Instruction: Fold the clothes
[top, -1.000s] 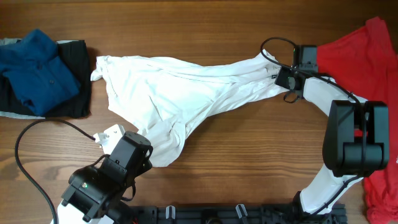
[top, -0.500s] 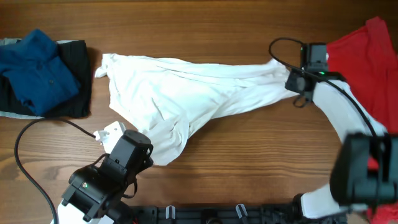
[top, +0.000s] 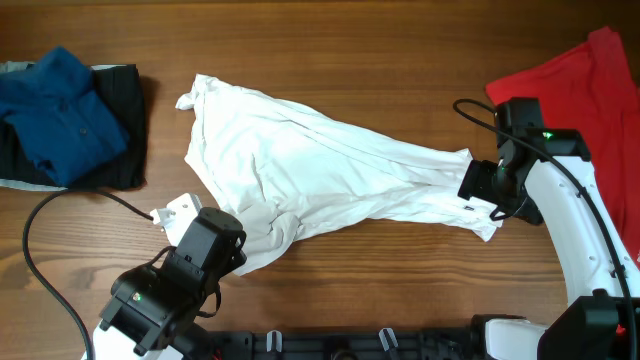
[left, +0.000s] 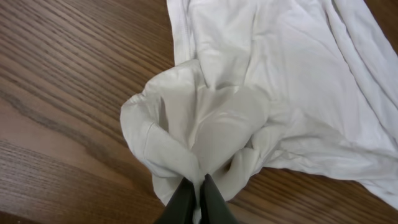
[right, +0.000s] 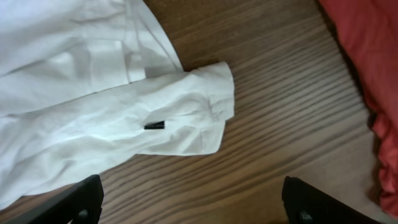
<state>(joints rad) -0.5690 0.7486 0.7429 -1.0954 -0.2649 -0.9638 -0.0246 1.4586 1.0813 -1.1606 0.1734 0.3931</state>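
I see no fold yet: the white shirt (top: 320, 170) lies bunched across the middle. My left gripper (left: 199, 190) pinches its hem at 7 o'clock; my right gripper (right: 196, 208) gapes empty at 3. The red shirt (top: 590, 90) waits at 2 o'clock.

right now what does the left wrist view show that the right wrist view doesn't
Only the left wrist view: the left gripper shut on a bunched fold of the white T-shirt. Only the right wrist view: the right gripper open and holding nothing, the shirt's small black label and the red shirt. Both: white cloth lying on the wooden table.
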